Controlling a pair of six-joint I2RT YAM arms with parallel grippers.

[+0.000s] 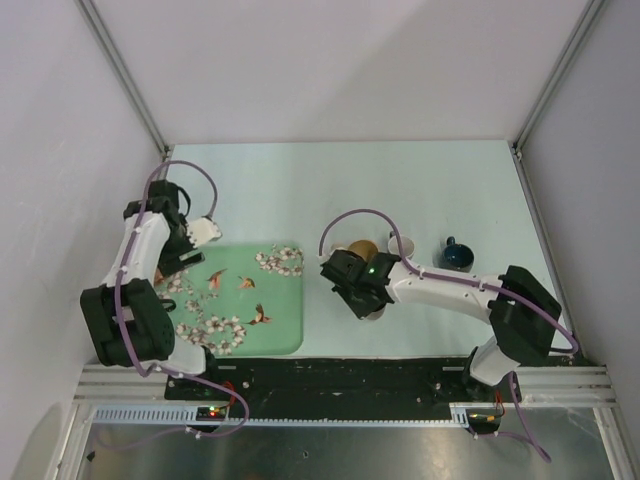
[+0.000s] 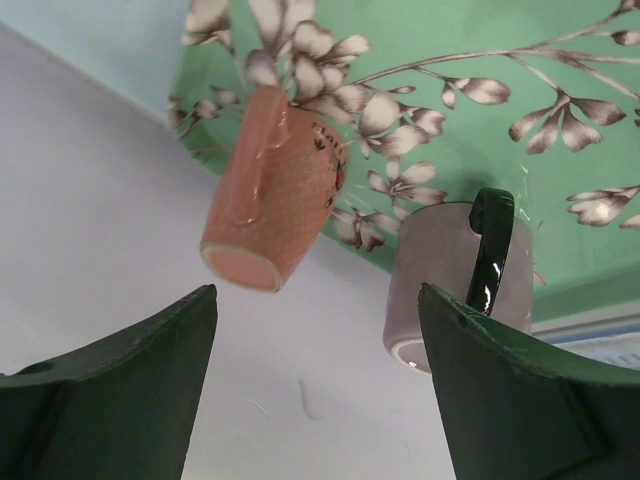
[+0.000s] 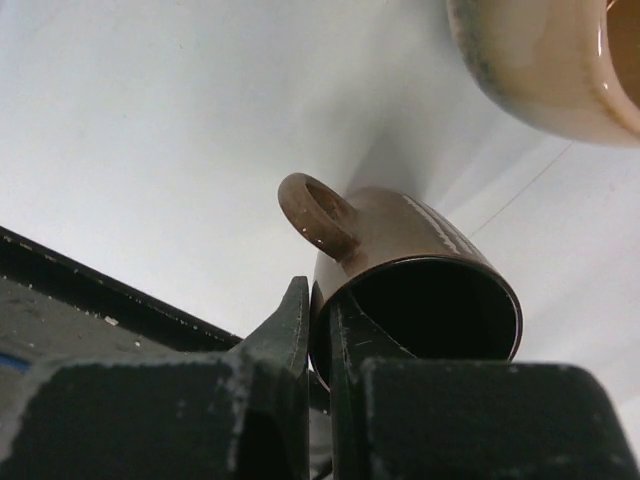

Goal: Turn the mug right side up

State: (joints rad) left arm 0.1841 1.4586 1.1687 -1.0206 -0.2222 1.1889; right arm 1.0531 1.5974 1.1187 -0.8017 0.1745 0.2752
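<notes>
My right gripper (image 3: 322,320) is shut on the rim of a brown mug (image 3: 400,235), with one finger inside the mouth and one outside, beside the handle. The mug is tilted, its opening facing the wrist camera. In the top view the right gripper (image 1: 362,295) hangs over the table right of the tray and mostly hides the brown mug (image 1: 376,313). My left gripper (image 2: 315,300) is open and empty. Beyond it, a pink mug (image 2: 275,195) and a pale mug with a dark handle (image 2: 450,270) stand upside down at the tray edge.
A green floral tray (image 1: 285,320) lies at the left of the table. A tan mug (image 1: 362,248), a white mug (image 1: 401,245) and a dark blue mug (image 1: 456,258) stand behind the right gripper. The tan mug (image 3: 540,70) looms close in the right wrist view.
</notes>
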